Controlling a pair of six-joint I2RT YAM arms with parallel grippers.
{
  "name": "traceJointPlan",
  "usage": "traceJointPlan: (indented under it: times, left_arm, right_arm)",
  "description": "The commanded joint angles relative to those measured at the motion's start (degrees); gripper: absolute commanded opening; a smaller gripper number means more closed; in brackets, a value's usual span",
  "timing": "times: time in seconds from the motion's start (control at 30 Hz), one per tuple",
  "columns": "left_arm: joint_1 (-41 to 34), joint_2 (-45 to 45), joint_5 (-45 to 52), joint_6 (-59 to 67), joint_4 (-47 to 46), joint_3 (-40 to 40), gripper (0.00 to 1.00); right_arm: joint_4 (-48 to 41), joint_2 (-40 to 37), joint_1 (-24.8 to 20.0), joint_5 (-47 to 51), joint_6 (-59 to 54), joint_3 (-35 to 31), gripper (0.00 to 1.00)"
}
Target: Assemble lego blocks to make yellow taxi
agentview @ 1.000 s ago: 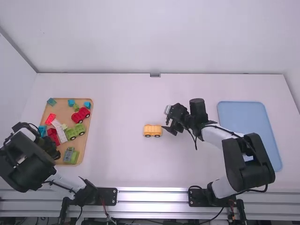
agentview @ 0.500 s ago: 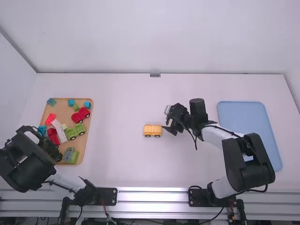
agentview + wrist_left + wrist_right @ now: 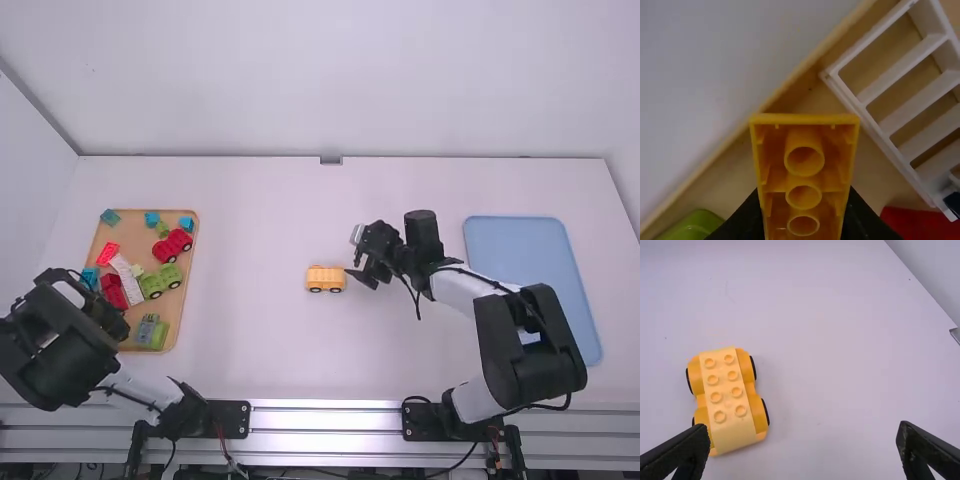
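Yellow wheeled base point(image 3: 729, 400): on bench point(image 3: 260, 350), right of left jaws, just left of right jaws
Long axis: left-right
Nearer: right arm point(image 3: 466, 290)
Left jaws: gripping yellow block point(image 3: 804, 175)
Right jaws: open

A robotics lab (a plain one), with robot arms point(image 3: 530, 335) mounted at a metal rail point(image 3: 325, 412).

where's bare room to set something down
Between the wooden tray and the yellow car, and beyond the car to the far edge of the table. The blue tray looks bare at its far end. Crowded: the wooden tray, and right of the car, by the right jaws.
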Motion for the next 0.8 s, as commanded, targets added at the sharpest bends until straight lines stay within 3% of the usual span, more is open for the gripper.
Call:
traceJointPlan:
  times: [0.0, 0.3, 0.57, 0.7, 0.77]
  left_arm:
    - [0.6, 0.0, 0.3, 0.9, 0.0, -1.4, 0.26]
    - [0.4, -3.6, 8.6, 18.6, -1.2, 5.2, 0.15]
    - [-3.1, -16.4, 21.0, 35.6, -0.2, 7.1, 0.15]
    - [-8.5, -23.7, 28.2, 45.2, 2.0, 7.0, 0.16]
    - [-13.8, -27.2, 36.4, 54.2, 3.8, 7.0, 0.17]
  right_arm:
    - [-0.1, -1.0, 0.0, -0.6, 0.0, -0.3, 0.98]
    - [0.5, -1.0, 0.0, -0.6, 2.7, -0.1, 0.98]
    - [6.4, -1.0, 0.0, -6.1, 24.3, 3.5, 0.99]
    - [7.9, -1.0, 0.0, -11.4, 33.8, 6.1, 0.98]
    - [9.8, -0.6, 0.0, -17.6, 38.2, 7.8, 0.98]
